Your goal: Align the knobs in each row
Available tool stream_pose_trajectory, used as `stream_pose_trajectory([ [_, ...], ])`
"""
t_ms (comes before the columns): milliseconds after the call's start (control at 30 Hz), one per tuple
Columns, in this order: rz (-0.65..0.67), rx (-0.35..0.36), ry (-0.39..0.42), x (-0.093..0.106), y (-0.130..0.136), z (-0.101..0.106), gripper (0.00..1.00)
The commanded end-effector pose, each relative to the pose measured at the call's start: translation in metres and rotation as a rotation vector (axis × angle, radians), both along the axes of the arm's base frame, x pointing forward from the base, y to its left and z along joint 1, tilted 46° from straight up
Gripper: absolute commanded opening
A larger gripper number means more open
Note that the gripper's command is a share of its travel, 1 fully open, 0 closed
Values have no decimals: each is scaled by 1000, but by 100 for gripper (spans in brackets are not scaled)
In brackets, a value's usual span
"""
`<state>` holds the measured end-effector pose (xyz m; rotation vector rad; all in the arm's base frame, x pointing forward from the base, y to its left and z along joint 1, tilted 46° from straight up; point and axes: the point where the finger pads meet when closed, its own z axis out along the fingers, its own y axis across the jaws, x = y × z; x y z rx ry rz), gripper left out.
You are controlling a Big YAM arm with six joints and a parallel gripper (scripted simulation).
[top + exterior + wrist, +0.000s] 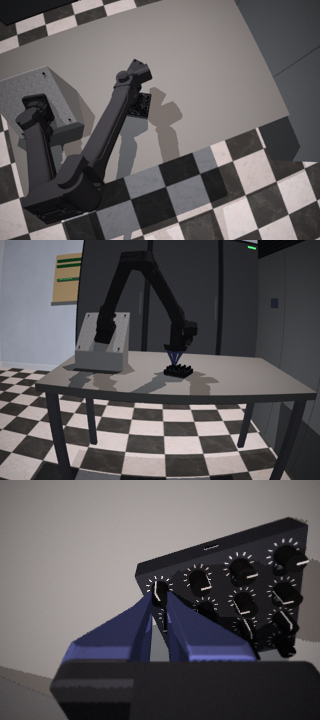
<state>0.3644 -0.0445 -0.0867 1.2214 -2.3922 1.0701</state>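
The black knob box (138, 115) (178, 374) (180, 561) stands on the table, its socket side at the top in the wrist view. My gripper (174, 364) (159, 599) points down, shut on knob A1 (161, 586) at the box's rear left corner. A1's line points roughly rearward, a little left in the wrist view. Knob A2 (199, 577), knob A3 (241, 566) and knob A4 (286, 555) have their lines toward the right. Knob B3 (244, 600) and knob B4 (285, 591) seem to point right. My fingers hide much of the front left knobs.
The grey arm mount (62, 90) (100, 360) stands left of the box on the table (206, 77) (232, 379). More knobs stand close to the fingers on the right and front sides; B1 shows partly between the fingers in the wrist view.
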Motion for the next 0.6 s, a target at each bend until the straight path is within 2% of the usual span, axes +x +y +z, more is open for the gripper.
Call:
stream_pose_trajectory([
  [0,-94,15,-122,10,-1,2,8],
  [333,-230,37,-263,11,0,3,8],
  [400,-230,37,-263,11,0,3,8],
  [567,-312,51,-347,12,0,3,8],
])
